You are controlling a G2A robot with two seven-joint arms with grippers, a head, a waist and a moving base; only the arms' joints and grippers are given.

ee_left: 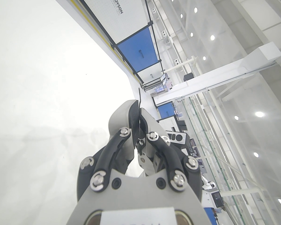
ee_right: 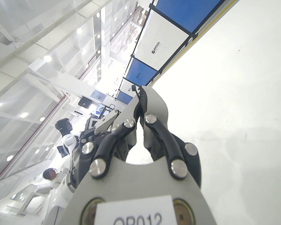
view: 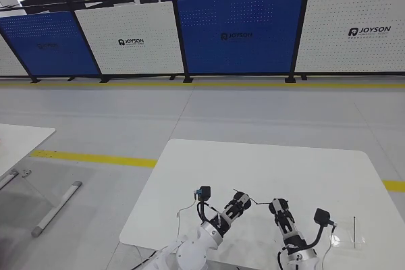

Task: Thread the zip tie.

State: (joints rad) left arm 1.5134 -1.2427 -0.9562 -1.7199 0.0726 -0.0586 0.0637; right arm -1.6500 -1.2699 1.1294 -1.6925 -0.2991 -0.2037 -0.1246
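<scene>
1 zip tie over table | left tool clamped on it | right tool clamped on it

Two tools, left and right; two zip ties, held and loose; two tables, near and far.

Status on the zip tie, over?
Left gripper shut on zip tie tail. Right gripper shut on head end. Threading unclear. Second tie lies on table, aside.

A white worktop stands on a grey floor marked with a yellow line. Blue and white panels fence the back. A second table sits left.
</scene>
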